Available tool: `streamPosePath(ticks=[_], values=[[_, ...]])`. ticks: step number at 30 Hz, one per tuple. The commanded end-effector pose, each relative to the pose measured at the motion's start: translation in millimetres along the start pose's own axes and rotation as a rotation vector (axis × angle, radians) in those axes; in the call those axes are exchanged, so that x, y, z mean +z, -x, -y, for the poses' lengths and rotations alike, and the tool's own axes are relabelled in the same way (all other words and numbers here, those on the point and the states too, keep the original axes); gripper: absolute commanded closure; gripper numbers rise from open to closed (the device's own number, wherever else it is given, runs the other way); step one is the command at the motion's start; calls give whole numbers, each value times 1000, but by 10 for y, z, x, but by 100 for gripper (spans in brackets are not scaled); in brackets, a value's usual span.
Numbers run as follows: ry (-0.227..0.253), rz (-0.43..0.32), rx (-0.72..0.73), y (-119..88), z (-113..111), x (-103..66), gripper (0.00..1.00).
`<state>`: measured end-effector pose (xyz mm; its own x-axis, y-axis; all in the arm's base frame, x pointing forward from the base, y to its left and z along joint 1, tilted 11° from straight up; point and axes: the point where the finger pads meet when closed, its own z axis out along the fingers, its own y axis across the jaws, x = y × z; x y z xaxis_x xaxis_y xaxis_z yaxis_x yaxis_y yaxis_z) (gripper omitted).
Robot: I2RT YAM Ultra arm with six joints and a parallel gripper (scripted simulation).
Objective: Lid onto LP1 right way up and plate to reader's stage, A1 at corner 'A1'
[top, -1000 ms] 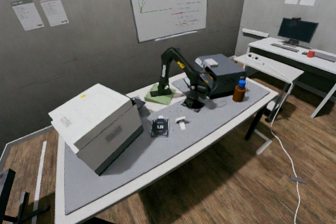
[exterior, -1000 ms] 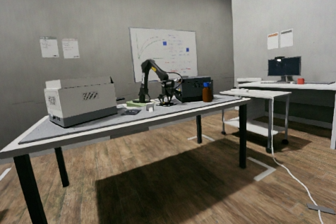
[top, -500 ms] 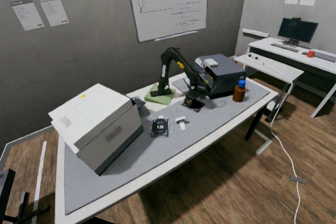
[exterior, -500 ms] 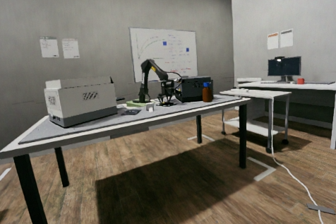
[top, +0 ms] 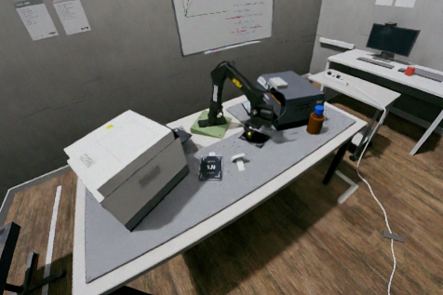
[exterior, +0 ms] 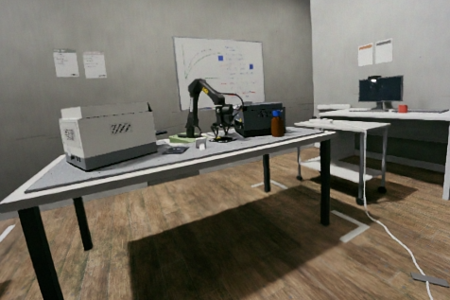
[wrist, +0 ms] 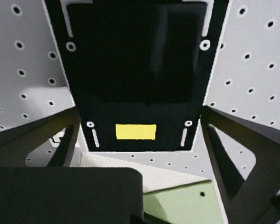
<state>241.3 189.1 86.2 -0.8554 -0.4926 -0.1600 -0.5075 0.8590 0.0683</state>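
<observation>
My gripper [top: 255, 126] hangs just above a black bench nest [top: 249, 141] in front of the dark grey dispenser [top: 290, 97]. It is open wide and holds nothing. In the wrist view its fingers stand well apart on either side of a dark flat rectangular piece [wrist: 137, 65], which looks like the lid. That piece lies flat inside the nest's white locator marks. A yellow label [wrist: 136, 131] sits at the nest's near short end. A pale item [top: 278, 82], perhaps the plate, rests on top of the dispenser. The white reader [top: 126, 162] stands at the left.
The brown bottle with a blue cap [top: 315, 120] stands beside the dispenser, right of the gripper. The black N1 pad [top: 210, 167] and a small white piece [top: 238, 159] lie nearer the front. The arm's green base [top: 210, 126] is behind the nest.
</observation>
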Motion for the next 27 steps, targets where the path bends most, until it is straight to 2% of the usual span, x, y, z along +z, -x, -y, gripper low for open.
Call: streamPosePath(ticks=[1,27], values=[[4,61,-4,124,6,-240,0],[6,61,-2,102,9,-562,0]])
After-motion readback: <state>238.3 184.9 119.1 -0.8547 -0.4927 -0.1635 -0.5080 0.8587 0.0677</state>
